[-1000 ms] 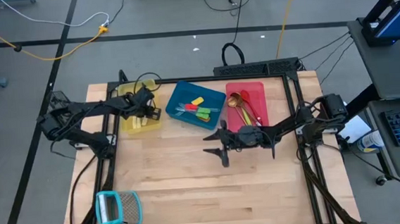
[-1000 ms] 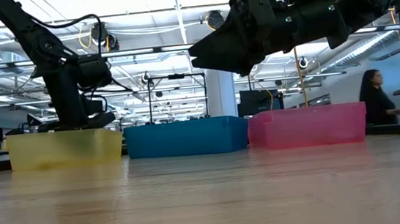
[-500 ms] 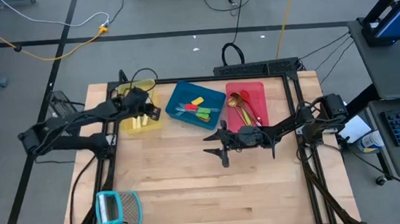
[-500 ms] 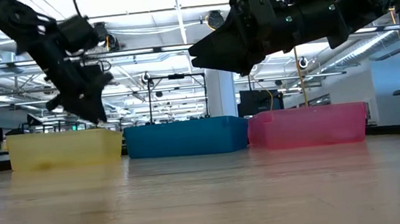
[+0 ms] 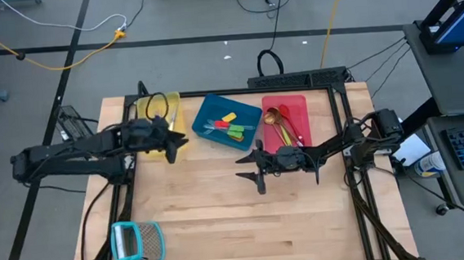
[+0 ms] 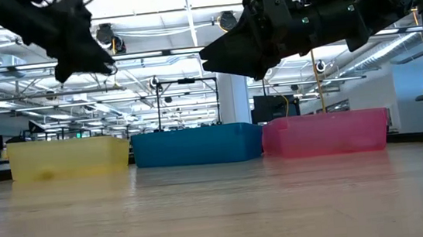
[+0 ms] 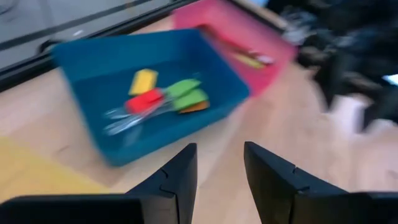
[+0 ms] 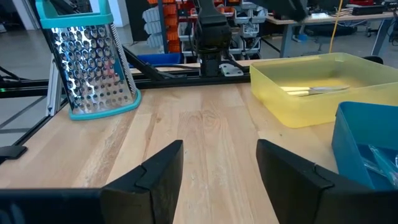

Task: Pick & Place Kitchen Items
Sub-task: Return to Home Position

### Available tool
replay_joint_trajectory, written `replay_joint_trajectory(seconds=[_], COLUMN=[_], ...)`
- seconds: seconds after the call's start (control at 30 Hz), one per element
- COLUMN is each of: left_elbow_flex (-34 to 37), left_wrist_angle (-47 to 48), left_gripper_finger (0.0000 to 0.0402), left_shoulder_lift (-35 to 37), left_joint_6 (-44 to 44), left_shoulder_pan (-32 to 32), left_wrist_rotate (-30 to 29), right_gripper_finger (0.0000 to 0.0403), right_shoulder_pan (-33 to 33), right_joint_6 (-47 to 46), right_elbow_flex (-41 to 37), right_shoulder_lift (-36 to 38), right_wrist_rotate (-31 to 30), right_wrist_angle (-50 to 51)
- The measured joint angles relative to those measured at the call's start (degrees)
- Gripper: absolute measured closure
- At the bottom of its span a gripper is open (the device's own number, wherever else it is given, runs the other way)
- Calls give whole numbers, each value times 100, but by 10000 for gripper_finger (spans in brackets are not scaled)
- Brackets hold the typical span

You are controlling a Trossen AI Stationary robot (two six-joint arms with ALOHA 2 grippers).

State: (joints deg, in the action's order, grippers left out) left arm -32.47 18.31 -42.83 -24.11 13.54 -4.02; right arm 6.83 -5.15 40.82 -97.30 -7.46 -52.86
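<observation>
My left gripper (image 5: 180,139) hangs open and holds nothing, above the near right corner of the yellow tray (image 5: 167,107); its wrist view looks down at the blue tray (image 7: 93,56). Green, yellow and red tools (image 5: 230,127) lie in the blue tray (image 5: 211,112). Brass and red spoons (image 5: 278,120) lie in the red tray (image 5: 296,107). Cream-handled knives (image 8: 314,91) lie in the yellow tray (image 8: 292,109). My right gripper (image 5: 247,167) stands open and level above bare table, near the trays' front.
A teal-framed metal grater (image 5: 136,242) stands at the table's near left corner. The three trays sit in a row along the far edge. Bare wooden tabletop (image 5: 246,219) stretches from the trays to the near edge.
My left gripper has risen out of the yellow tray, drawn back a little toward the table's near edge, and tipped from pointing steeply down to a shallow slant toward the blue tray. It carries nothing. My right arm has kept still.
</observation>
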Motion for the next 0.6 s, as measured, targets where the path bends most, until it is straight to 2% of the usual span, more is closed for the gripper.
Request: replay_joint_trajectory(seconds=[0.23,0.4,0.6], left_elbow_flex=[0,0,-2], left_wrist_angle=[-439,-808,-859], left_gripper_finger=[267,267,299], left_shoulder_lift=[240,243,401], left_joint_6=[202,629,1141], left_shoulder_pan=[-931,-1454,-1820], left_wrist_rotate=[-92,-480,-848], right_gripper_finger=[207,207,207], right_shoulder_pan=[0,0,0], right_joint_6=[-8,-13,-15], right_elbow_flex=[0,0,0], right_shoulder_lift=[0,0,0], right_wrist_rotate=[-2,-2,-2], right_wrist_angle=[0,0,0])
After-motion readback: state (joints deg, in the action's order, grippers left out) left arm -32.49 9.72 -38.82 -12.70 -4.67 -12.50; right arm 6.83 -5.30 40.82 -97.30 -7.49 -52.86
